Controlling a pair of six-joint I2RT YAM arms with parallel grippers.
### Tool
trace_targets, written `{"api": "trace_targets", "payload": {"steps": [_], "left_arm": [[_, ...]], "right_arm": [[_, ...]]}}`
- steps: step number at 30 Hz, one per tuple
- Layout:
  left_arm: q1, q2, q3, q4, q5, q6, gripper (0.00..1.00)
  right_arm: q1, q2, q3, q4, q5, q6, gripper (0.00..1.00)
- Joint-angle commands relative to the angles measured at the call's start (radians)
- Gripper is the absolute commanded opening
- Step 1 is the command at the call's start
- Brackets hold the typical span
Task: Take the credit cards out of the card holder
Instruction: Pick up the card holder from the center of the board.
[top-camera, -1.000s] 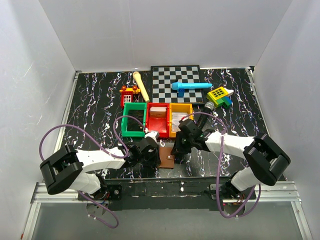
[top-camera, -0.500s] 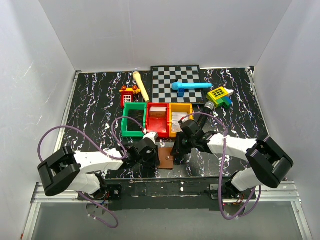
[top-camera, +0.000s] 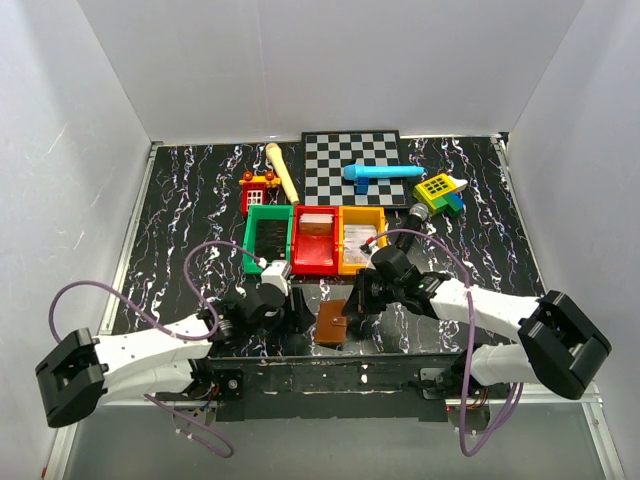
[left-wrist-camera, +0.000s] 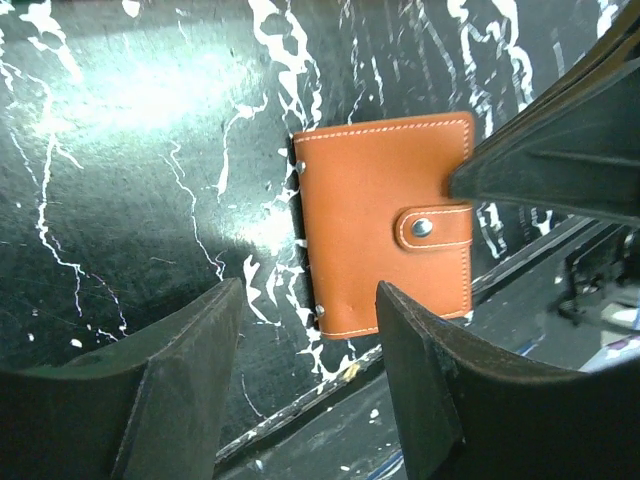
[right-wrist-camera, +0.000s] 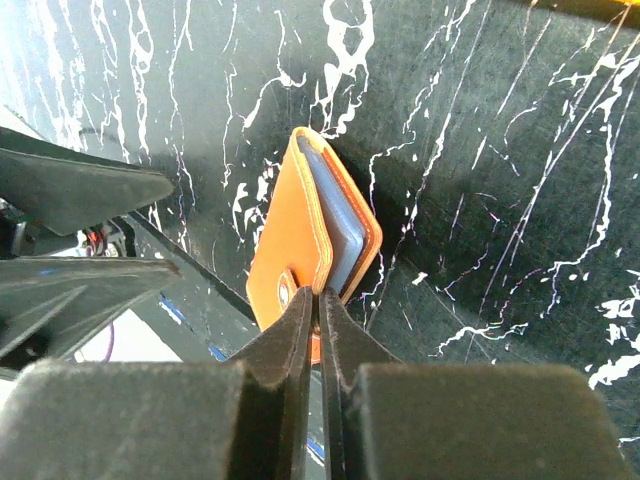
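At lower center, our right hand (right-wrist-camera: 318, 295) is pinching the card holder (right-wrist-camera: 300, 230); left hand (left-wrist-camera: 310, 290) spread; no cards out yet.

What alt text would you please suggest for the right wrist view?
The right gripper pinches one edge of the brown card holder, seen against the black, white-veined table. The holder gapes slightly, showing blue-grey inner panels.

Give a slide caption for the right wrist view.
Right gripper pinching one edge of the brown card holder.
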Motion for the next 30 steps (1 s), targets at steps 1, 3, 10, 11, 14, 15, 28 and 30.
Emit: {"api": "trace_targets", "payload": {"steps": [1,3,10,11,14,15,28,30], "left_arm": [[-0.003,-0.124,-0.035,-0.018,-0.098,-0.048,0.56],[-0.003,-0.162,-0.048,-0.031,-0.115,-0.060,0.57],[-0.003,-0.233,-0.066,-0.039,-0.139,-0.072,0.58],[-0.003,-0.245,-0.075,-0.026,-0.138,-0.074,0.59],[-0.003,-0.282,-0.092,0.017,-0.132,-0.072,0.60],[-0.003,-0.291,-0.088,0.015,-0.136,-0.072,0.61],[-0.003,-0.297,0.051,-0.163,-0.281,-0.116,0.98],[-0.003,-0.343,0.038,-0.129,-0.229,-0.059,0.98]], "right_arm": [[0.006,-0.034,-0.016,0.052,-0.008,-0.026,0.01],[0.006,-0.037,-0.020,0.055,-0.008,-0.027,0.01],[0.006,-0.060,-0.036,0.057,-0.005,-0.041,0.01],[0.007,-0.057,-0.037,0.057,-0.008,-0.041,0.01],[0.006,-0.048,-0.029,0.054,-0.021,-0.047,0.01],[0.006,-0.049,-0.025,0.048,-0.022,-0.053,0.01],[0.006,-0.103,-0.025,-0.011,-0.004,-0.104,0.01],[0.006,-0.104,-0.037,0.011,-0.005,-0.092,0.01]]}}
